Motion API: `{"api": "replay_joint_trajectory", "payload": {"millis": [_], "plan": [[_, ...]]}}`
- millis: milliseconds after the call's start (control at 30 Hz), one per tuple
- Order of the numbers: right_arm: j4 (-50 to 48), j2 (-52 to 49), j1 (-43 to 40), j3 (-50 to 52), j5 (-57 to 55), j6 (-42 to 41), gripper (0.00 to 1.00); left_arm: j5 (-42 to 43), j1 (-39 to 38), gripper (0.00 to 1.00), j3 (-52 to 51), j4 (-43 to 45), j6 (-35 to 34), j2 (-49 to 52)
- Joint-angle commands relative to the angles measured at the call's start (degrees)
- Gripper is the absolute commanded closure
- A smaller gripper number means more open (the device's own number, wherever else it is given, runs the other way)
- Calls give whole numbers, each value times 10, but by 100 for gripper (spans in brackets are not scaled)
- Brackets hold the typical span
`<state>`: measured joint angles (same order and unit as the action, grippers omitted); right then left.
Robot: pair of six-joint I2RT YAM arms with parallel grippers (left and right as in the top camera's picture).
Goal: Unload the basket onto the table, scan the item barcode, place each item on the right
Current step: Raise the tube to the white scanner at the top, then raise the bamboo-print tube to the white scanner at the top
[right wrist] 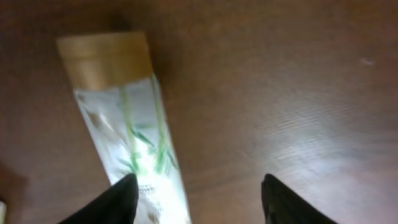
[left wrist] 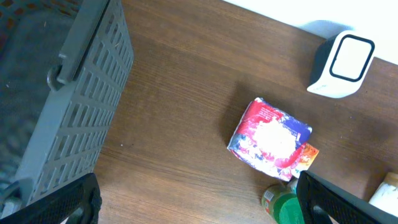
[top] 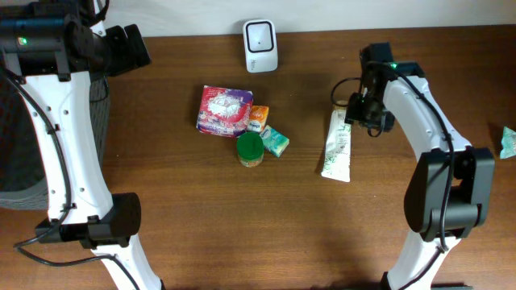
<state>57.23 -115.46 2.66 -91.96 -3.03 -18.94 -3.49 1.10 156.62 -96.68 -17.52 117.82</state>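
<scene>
Fingertips (right wrist: 118, 200) of my right pincer (right wrist: 198, 202) stand spread, empty, above the tube (right wrist: 134, 134). My left pincer (left wrist: 199, 208) gapes wide.

Dim, blurred close-up; glare on tube (right wrist: 134, 137)

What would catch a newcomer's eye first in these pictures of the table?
A white tube with a tan cap lies right of centre, the right gripper open over it. At the middle sits a small heap with a red packet and a green-lidded jar; a white scanner stands at the far edge.
</scene>
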Motion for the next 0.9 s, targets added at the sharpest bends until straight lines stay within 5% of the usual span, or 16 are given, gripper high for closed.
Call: {"api": "replay_joint_trajectory", "payload": {"millis": [0, 233, 433, 633, 867], "plan": [[-49, 5, 6, 50, 88, 52, 37, -4, 2, 1, 5, 0, 5, -11], [-143, 3, 8, 141, 118, 52, 44, -4, 2, 1, 5, 0, 5, -11], [-170, 3, 8, 139, 188, 52, 96, -4, 2, 1, 5, 0, 5, -11], [-200, 3, 32, -23, 256, 50, 96, -4, 2, 1, 5, 0, 5, -11], [-537, -11, 127, -57, 196, -2, 96, -4, 2, 1, 5, 0, 5, -11]]}}
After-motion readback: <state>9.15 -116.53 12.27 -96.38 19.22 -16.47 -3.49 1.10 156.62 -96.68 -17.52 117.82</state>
